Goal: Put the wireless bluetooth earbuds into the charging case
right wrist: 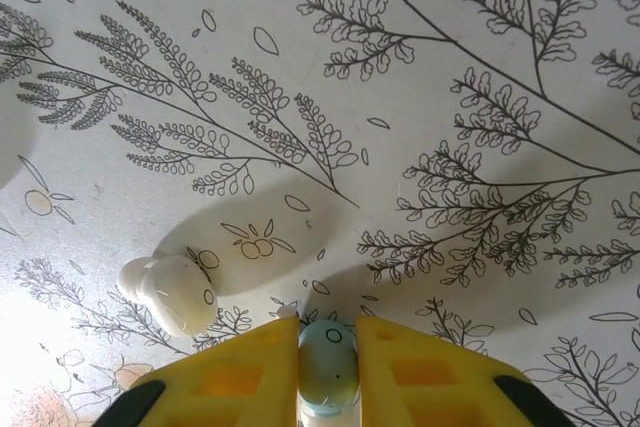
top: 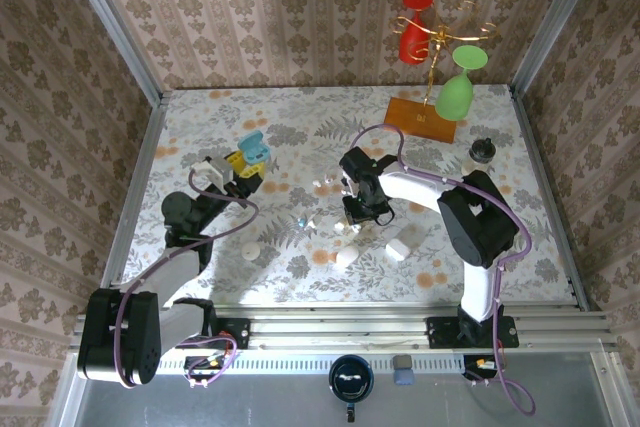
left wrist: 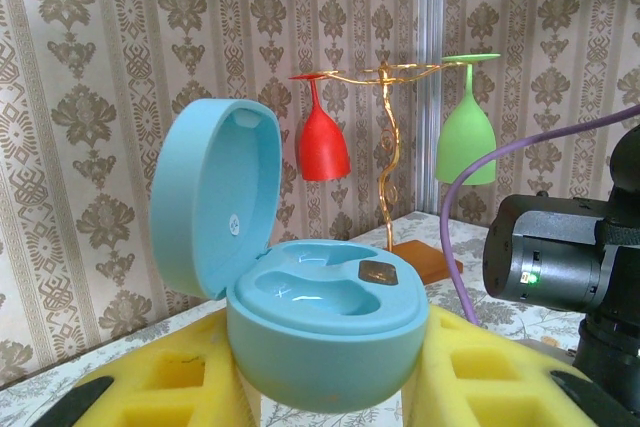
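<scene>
Our right gripper's (right wrist: 328,379) jaws pinch an earbud (right wrist: 327,359), its lower end cut off; our left gripper's (left wrist: 330,392) clamp the open charging case (left wrist: 320,312). A loose earbud (right wrist: 175,292) lies nearby, bare table (right wrist: 480,97) beyond.

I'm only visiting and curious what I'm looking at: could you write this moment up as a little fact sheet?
left gripper: holds the blue charging case, lid open, no earbud inside
right gripper: shut on a pale earbud, over the table
loose earbud: white, lying on the table near the right gripper
backdrop: red glass and green glass hanging upside down on a gold rack
</scene>
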Robot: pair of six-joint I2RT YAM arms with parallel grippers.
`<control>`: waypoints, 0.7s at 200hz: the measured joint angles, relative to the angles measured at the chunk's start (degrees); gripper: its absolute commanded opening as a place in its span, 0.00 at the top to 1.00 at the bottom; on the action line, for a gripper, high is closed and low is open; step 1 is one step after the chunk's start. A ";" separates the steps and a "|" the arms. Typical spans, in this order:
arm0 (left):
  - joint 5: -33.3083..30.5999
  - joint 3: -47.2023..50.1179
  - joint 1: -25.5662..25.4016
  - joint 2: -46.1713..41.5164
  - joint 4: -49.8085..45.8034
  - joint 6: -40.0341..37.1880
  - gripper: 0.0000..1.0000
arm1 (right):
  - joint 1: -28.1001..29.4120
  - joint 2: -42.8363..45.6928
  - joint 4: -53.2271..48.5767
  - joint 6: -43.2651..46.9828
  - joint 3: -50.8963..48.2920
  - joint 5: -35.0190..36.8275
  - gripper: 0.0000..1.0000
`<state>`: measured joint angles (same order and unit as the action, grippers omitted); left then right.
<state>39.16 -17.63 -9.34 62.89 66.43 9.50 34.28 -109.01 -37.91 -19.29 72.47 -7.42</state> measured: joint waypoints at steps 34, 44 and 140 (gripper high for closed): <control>0.00 0.00 -0.07 0.00 -0.02 0.00 0.76 | -0.02 1.66 0.72 -0.22 -1.44 1.22 0.81; 0.00 0.00 -0.07 0.00 0.00 0.00 0.76 | -0.09 3.23 1.99 -0.28 -2.97 1.79 0.81; 0.00 0.00 -0.39 0.00 0.00 0.00 0.76 | -2.21 4.96 9.84 -1.68 -7.85 0.55 0.80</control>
<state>39.16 -17.63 -9.74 62.89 66.43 9.50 32.08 -104.05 -28.08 -20.97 64.62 -6.87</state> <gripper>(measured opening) 0.339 0.200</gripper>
